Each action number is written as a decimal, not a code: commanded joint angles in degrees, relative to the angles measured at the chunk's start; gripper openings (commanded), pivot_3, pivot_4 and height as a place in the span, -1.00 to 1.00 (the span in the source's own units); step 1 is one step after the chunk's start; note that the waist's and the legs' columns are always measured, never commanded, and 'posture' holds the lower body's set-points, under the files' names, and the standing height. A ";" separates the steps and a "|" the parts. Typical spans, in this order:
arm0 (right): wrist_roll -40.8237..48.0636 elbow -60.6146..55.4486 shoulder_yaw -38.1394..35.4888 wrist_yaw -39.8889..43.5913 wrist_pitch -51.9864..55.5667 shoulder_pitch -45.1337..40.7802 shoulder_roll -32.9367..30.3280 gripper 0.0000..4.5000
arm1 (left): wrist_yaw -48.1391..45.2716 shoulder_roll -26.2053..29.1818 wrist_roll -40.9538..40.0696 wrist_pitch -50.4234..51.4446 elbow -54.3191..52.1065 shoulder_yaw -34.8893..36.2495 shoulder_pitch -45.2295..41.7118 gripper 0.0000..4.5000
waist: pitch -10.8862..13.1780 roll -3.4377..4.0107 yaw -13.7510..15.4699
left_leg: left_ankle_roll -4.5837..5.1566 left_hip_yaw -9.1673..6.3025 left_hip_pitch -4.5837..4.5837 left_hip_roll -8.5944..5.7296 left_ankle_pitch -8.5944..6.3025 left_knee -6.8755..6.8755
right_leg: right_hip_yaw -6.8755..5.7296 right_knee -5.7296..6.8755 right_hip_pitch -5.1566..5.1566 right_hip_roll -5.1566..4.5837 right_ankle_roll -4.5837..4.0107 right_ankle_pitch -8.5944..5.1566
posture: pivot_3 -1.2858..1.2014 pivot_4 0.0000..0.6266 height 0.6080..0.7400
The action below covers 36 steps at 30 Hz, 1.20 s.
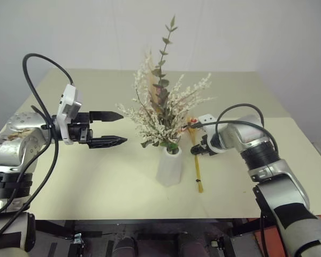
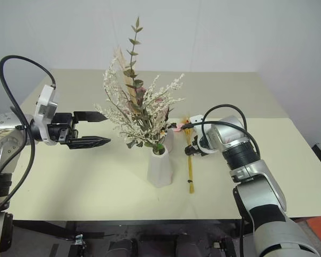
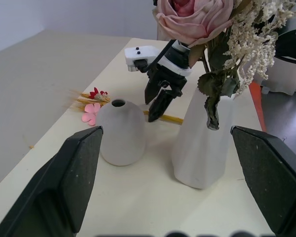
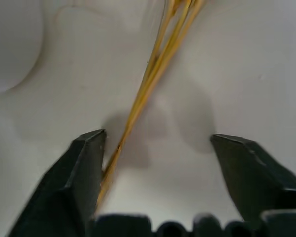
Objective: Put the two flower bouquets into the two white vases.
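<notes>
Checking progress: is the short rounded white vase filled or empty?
Empty: the short rounded white vase shows a bare dark mouth; the yellow-stemmed bundle lies behind it.

left gripper held level, fingers apart; right gripper angled steeply downward, wrist bent, fingers spread

Taller vase: matt white, ceramic-like, faintly faceted wall
Shorter vase: matt white, smooth, rounded
White bouquet: dry, rough sprays of tiny blossoms; dull green leaves; one soft-petalled pink rose, cloth-like
Yellow stem bundle: thin straw-like stalks, slightly glossy; pink and red blossoms look like paper or cloth
Table: smooth, matt, pale cream surface
Left gripper: matt black plastic fingers
Right gripper: matt black plastic fingers, white plastic housing behind
</notes>
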 commanded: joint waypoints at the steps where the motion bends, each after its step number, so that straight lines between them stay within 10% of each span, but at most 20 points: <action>1: -3.36 3.85 -0.16 0.26 -3.42 -0.24 0.49 0.16 | 0.27 1.76 -0.27 -0.91 -1.60 2.69 0.06 1.00 | -0.01 0.00 -0.13 | 0.00 0.00 0.03 0.00 0.00 0.00 | 0.00 0.00 0.01 0.01 0.04 -0.03 | 0.03 -0.52 1.00; 9: -7.10 6.58 -7.02 -3.12 -8.83 1.03 0.09 -1.00 | 0.46 3.52 -0.74 -0.38 -2.54 4.37 1.86 1.00 | -0.02 -0.02 -0.03 | 0.00 0.01 0.05 0.02 0.00 -0.01 | 0.01 -0.01 0.04 0.01 0.04 -0.03 | 0.03 -0.52 1.00; 24: 6.90 -0.95 -37.03 -2.54 -35.31 -2.36 4.96 -1.00 | 3.50 5.51 -1.16 1.65 -3.32 6.86 4.28 1.00 | 0.00 0.01 -0.37 | 0.00 -0.01 -0.24 0.06 0.00 -0.12 | 0.00 -0.01 -0.26 0.05 -0.06 0.03 | 0.03 -0.52 1.00; 36: 12.98 -5.64 -36.01 5.40 -44.43 -6.59 11.62 -1.00 | 5.04 6.25 -2.45 3.42 -5.74 8.13 6.51 1.00 | 0.04 0.07 -0.03 | 0.00 0.00 -0.25 0.06 0.00 -0.13 | -0.03 -0.01 -0.25 0.03 -0.07 0.04 | 0.03 -0.52 1.00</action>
